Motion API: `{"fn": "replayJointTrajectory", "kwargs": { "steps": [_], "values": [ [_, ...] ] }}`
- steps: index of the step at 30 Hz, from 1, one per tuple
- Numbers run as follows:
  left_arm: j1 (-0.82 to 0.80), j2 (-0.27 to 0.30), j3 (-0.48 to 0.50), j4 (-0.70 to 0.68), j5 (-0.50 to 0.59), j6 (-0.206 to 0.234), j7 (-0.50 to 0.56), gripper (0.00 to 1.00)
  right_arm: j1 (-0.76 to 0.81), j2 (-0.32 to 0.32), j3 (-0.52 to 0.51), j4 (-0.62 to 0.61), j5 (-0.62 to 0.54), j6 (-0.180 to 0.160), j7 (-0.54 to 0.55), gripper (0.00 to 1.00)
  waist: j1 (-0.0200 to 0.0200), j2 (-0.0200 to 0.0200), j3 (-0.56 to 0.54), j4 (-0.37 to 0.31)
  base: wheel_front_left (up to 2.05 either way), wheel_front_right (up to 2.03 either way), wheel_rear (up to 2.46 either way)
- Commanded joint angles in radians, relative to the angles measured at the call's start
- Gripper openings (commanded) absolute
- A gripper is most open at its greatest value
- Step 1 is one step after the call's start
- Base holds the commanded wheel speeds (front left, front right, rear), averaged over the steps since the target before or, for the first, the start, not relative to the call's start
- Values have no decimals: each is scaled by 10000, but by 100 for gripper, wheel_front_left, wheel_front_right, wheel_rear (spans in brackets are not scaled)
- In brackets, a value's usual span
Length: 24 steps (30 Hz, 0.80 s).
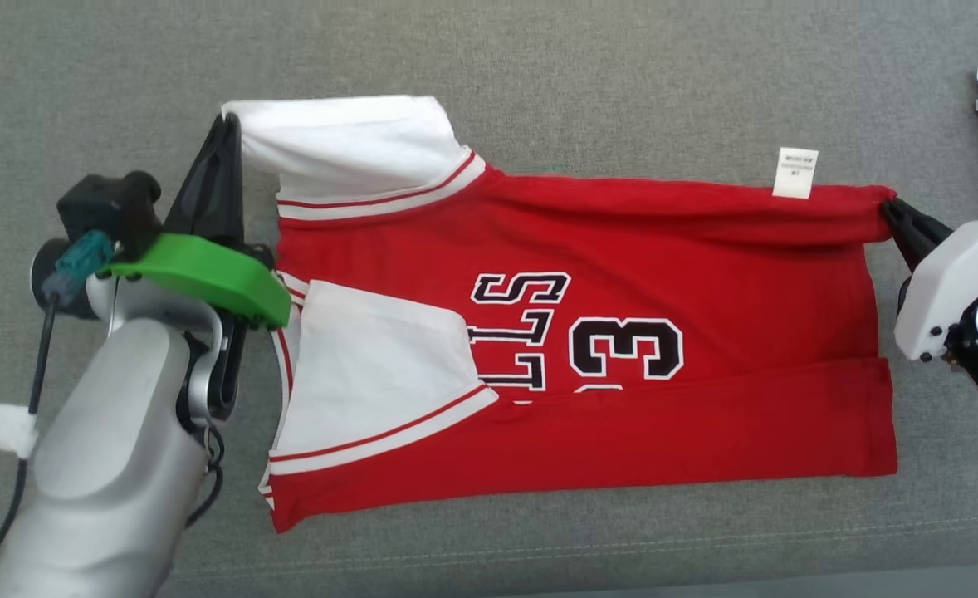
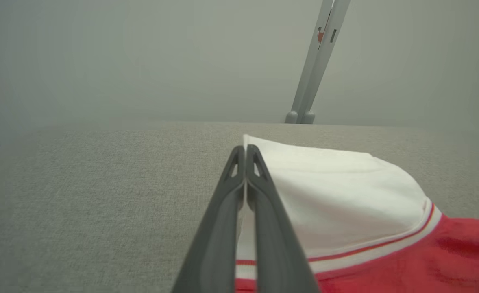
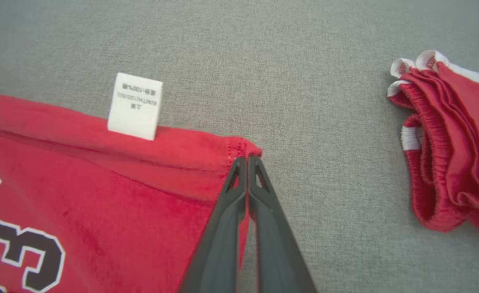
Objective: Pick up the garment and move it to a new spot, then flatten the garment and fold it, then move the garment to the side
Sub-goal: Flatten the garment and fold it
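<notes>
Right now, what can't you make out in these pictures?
Black lettering on the red-and-white jersey: head view, partly covered by its white sleeve and folded hem.
White care label: right wrist view, print too small.
Bunched red cloth: right wrist view, cut off by the right edge.

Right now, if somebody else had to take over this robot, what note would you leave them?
Left gripper: fingers shut on the white sleeve corner of the jersey.
Right gripper: fingers shut on its far red hem corner.
Jersey lies spread on the grey surface; another red garment lies apart, to the right.
Done: laid flat, near edge folded over the number.
Left: probably fold the held far edge over, finish folding, move it aside.
</notes>
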Motion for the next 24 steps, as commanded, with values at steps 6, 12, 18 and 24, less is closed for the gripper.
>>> {"fn": "replayJointTrajectory", "kwargs": {
  "steps": [6, 12, 18, 24],
  "values": [
    [2244, 526, 158, -2215, -247, 1110, 517, 0, 859, -346, 342, -366, 259, -10, -239, 0, 0, 0, -641, 103, 0, 0, 0],
    [3897, 718, 140, -3563, -507, 1710, 791, 0, 1365, -483, 447, -260, 436, -10, -195, 0, 0, 0, -900, 132, 0, 0, 0],
    [4647, 749, 45, -3950, -625, 1972, 901, 0, 1823, -499, 468, -261, 537, -10, 11, 0, 0, 0, -1126, 157, 0, 0, 0],
    [5183, 654, -52, -3942, -735, 2206, 1008, 0, 2335, -478, 426, -314, 544, -10, 169, 0, 0, 0, -1319, 138, 0, 0, 0]
  ]
}}
